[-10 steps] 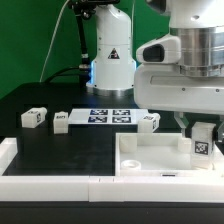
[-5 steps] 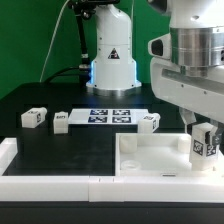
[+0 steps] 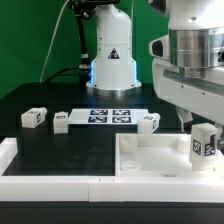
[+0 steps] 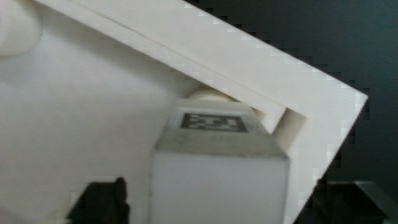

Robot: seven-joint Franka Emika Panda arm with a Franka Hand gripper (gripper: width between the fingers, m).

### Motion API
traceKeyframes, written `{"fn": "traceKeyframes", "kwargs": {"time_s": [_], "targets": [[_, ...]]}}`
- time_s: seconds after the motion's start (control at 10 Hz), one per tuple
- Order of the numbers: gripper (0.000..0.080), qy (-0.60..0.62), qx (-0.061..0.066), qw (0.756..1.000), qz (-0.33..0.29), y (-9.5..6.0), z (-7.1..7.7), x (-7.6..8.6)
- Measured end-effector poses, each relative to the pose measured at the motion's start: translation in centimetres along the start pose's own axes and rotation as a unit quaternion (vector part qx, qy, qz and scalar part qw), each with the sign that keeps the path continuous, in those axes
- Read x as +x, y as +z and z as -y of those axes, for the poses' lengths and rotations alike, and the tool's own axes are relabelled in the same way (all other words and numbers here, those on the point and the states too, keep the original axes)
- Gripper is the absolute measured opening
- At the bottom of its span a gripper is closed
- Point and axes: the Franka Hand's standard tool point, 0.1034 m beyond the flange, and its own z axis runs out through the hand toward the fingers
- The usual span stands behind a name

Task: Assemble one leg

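A leg point(image 3: 205, 142), a small white block with a tag on its face, stands upright in the corner of the large white panel point(image 3: 150, 158) at the exterior view's right. My gripper point(image 3: 203, 128) hangs straight over it. In the wrist view the leg point(image 4: 222, 150) sits in the panel's corner point(image 4: 107, 90). My gripper point(image 4: 222, 205) straddles it, with a dark finger point(image 4: 107, 200) on each side and a narrow gap between each finger and the leg, so the gripper looks open.
Three more legs lie on the black table: two at the left point(image 3: 33, 117) point(image 3: 61, 121), one point(image 3: 149, 121) next to the marker board point(image 3: 110, 116). A white raised border point(image 3: 50, 185) runs along the front. The robot base point(image 3: 112, 60) stands behind.
The wrist has turned above the leg. The leg has turned with it, its tag now facing less to the front, and has shifted slightly to the exterior view's right.
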Motion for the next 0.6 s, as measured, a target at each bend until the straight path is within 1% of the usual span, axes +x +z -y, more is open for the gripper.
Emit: {"fn": "traceKeyframes", "kwargs": {"time_s": [0.1, 0.2, 0.3, 0.4, 0.5, 0.6], "targets": [[0.0589, -0.069, -0.005, 0.998, -0.001, 0.07, -0.05, -0.3], [0.0637, -0.134, -0.008, 0.991, 0.002, 0.16, -0.1, -0.62], [0.0646, -0.204, -0.008, 0.979, 0.003, 0.23, -0.09, -0.73], [0.0646, -0.278, -0.009, 0.96, 0.004, 0.3, -0.11, -0.74], [0.0646, -0.349, -0.009, 0.937, 0.004, 0.3, -0.11, -0.74], [0.0649, -0.399, -0.009, 0.917, 0.003, 0.31, -0.09, -0.8]]}}
